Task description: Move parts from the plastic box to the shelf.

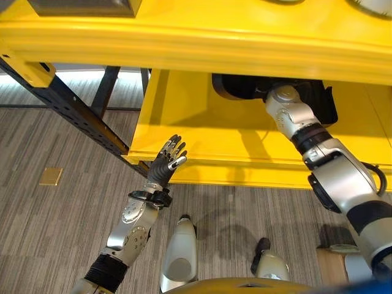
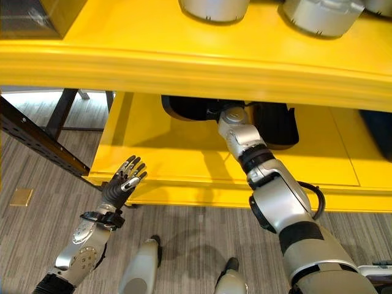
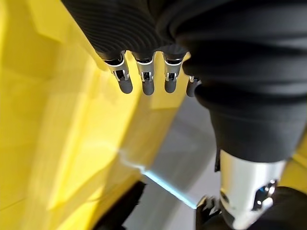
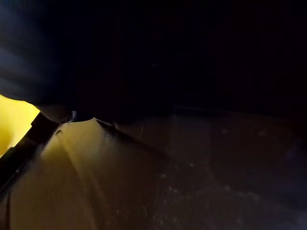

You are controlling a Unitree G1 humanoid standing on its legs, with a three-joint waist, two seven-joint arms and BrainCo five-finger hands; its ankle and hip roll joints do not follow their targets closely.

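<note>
Now the right arm reaches deep under the yellow shelf (image 2: 184, 67), fingers hidden; left hand (image 2: 122, 180) hangs open outside.

Yellow shelf (image 2: 184, 67): silver round parts (image 2: 214, 8) on top tier, black box (image 2: 278, 125) on lower tier

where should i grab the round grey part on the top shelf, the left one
Probably take the round grey part by its curved side wall, thumb one side and fingers the other, coming from the yellow shelf's open front. It stands near that edge and shows no handle. The left hand is open.
</note>
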